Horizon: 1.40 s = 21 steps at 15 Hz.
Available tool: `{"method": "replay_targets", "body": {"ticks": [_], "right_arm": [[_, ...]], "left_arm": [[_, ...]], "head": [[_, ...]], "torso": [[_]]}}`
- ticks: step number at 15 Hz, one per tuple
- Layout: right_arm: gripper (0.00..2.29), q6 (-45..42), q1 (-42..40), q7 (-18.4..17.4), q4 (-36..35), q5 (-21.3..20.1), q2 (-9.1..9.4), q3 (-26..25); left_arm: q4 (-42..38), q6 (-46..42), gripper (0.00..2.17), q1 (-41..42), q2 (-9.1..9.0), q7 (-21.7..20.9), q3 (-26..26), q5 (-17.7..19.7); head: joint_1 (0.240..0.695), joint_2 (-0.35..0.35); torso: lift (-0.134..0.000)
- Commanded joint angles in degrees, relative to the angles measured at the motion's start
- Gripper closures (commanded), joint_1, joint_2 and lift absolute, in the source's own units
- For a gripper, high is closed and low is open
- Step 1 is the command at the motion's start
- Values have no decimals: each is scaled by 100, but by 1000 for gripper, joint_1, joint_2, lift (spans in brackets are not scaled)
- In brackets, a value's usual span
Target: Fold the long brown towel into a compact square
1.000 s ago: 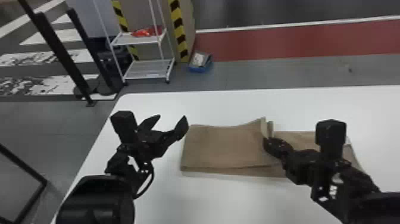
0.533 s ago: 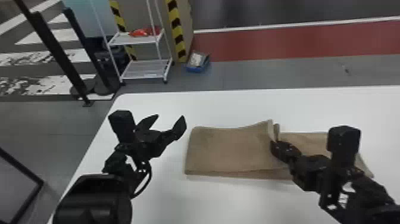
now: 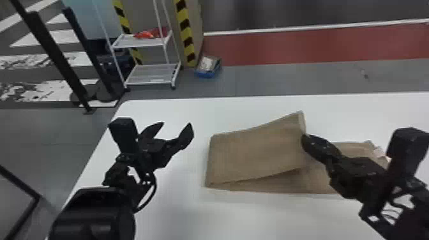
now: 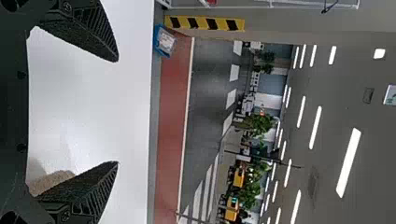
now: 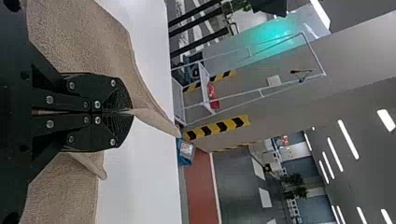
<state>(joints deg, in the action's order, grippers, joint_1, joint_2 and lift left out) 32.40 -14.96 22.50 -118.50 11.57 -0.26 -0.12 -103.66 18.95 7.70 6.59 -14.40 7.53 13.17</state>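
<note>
right pincer gripping brown towel, white tag

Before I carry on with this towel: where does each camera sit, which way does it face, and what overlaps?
Head view: on the head, looking forward and down at the brown towel and white table; both arms show, with left tool and right tool.
Left wrist view: on that wrist, looking past its open fingers over the table into the room.
Right wrist view: on that wrist, looking along its closed fingers and the pinched towel edge, toward the room.
Head and right wrist views share the right tool, towel and blue box.
</note>
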Motion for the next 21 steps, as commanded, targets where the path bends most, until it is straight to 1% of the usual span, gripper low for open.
{"method": "replay_targets", "body": {"ticks": [1, 2, 3, 5, 6, 11, 13, 16, 21], "right_arm": [[1241, -168, 63, 0, 512, -32, 31, -102], [1237, -132, 160, -9, 696, -94, 31, -102], [1150, -97, 247, 0, 863, -147, 31, -120], [306, -9, 362, -9, 1083, -199, 31, -111], [161, 8, 406, -9, 1145, -243, 31, -120], [161, 465, 502, -9, 1171, -454, 31, -234], [232, 483, 599, -9, 1303, -498, 31, -217], [407, 448, 669, -9, 1382, -498, 31, -129], [407, 377, 669, -9, 1373, -507, 31, -50]], "left_arm": [[74, -53, 100, -23, 0, -1, 12, 19], [74, -53, 100, -23, 0, -1, 3, 19], [65, -53, 100, -15, -9, -10, -15, 19], [65, -53, 100, 12, 0, -10, -6, 19], [65, -53, 100, 29, 0, -19, 3, 19], [74, -70, 100, 38, 0, -19, 12, 19], [83, -88, 100, 29, 0, -19, 3, 19], [83, -88, 100, 38, 0, -19, 21, 19], [83, -88, 100, 38, 0, -19, 38, 19]], "head": [[695, 161], [695, 149], [695, 147], [695, 141], [695, 137], [695, 129], [695, 124], [695, 122], [695, 135]], "torso": [[-125], [-125], [-125], [-125], [-125], [-125], [-125], [-125], [-125]]}}
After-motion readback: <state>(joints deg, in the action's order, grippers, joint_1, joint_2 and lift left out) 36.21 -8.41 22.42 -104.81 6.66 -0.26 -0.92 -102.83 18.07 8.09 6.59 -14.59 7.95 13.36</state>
